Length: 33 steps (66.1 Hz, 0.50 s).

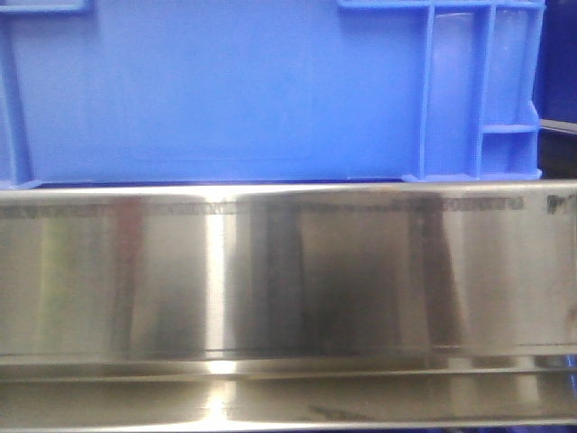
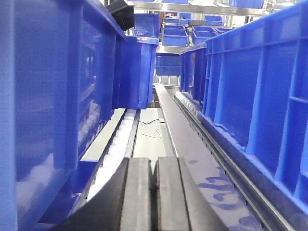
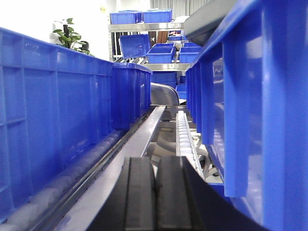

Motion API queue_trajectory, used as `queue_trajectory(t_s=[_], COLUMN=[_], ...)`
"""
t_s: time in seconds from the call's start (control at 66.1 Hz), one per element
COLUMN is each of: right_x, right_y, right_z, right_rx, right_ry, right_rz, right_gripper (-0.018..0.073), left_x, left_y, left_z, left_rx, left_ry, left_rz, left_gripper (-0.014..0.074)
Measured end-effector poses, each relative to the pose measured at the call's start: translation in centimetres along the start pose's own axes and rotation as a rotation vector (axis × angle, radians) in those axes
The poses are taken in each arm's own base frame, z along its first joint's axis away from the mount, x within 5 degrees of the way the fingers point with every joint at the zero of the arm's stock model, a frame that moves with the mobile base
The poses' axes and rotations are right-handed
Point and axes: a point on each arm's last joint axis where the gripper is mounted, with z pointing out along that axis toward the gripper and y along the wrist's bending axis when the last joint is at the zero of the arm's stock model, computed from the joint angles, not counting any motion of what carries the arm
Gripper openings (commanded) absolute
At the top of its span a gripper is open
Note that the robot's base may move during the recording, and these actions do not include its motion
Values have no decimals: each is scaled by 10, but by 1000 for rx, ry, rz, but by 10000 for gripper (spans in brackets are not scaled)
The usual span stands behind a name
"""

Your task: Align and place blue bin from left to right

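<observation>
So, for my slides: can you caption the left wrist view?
Shut left gripper low between blue bins, a roller track alongside.

The left gripper [image 2: 153,168] has two matte black fingers, flat-faced and rectangular, with a thin seam between them. The right gripper [image 3: 157,166] looks alike: twin black bars on a broad, curved black base

Warehouse or logistics floor: roller conveyor tracks [image 3: 186,137], steel racks [image 3: 144,27], stacked blue storage crates [image 3: 166,53].

The blue bin [image 1: 225,90] stands on a shiny steel ledge [image 1: 288,271]. Its wall is flat, and its ribbed corner is at the right.
</observation>
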Motion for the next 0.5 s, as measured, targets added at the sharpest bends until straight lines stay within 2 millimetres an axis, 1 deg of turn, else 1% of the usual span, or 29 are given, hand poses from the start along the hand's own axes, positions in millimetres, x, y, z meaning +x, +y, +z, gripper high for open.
queue_trajectory(t_s=[0.499], right_x=[-1], right_y=[0], right_z=[0], right_rx=[0], right_ry=[-14], right_rz=[0], right_gripper=[-162], left_x=[-5], left_y=[0], left_z=[0], left_rx=[-3], left_ry=[-59], left_rz=[-5], left_gripper=[-111])
